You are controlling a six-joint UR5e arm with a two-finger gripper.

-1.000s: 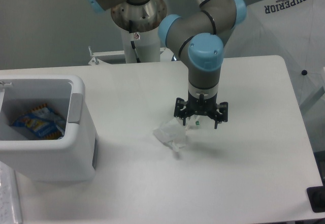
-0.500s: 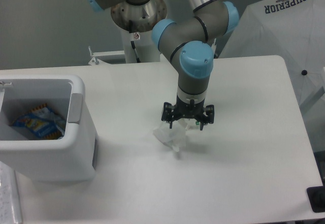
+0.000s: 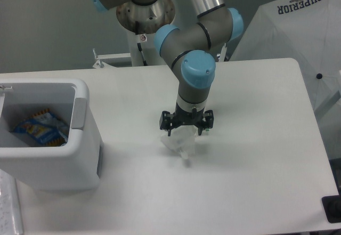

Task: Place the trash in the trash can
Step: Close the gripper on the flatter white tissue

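1. Trash, a crumpled translucent-white wrapper scrap [image 3: 179, 143], lay on the white table [image 3: 256, 155] near its middle, directly beneath my black two-finger gripper [image 3: 187, 128]. A small bit with green marks [image 3: 205, 130] showed just right of the fingers; I could not tell whether it was a second scrap or part of the same one.
2. I had the gripper pointing straight down over the scrap because, as I judged it, a top-down pinch suited so flat and loose a thing. The jaws stood spread, one finger on each side of the wrapper's far edge, and nothing was clamped yet.
3. The large white boxy plastic trash can [image 3: 80, 155] sat at the left, well apart from the scrap, its mouth open upward; a blue-and-yellow snack packet [image 3: 41, 129] was inside.
4. Between scrap and can the tabletop looked bare, so I expected only the can's thick rim to need clearance. The white "SUPERIOR" umbrella [image 3: 298, 22] stood far right, out of the path.
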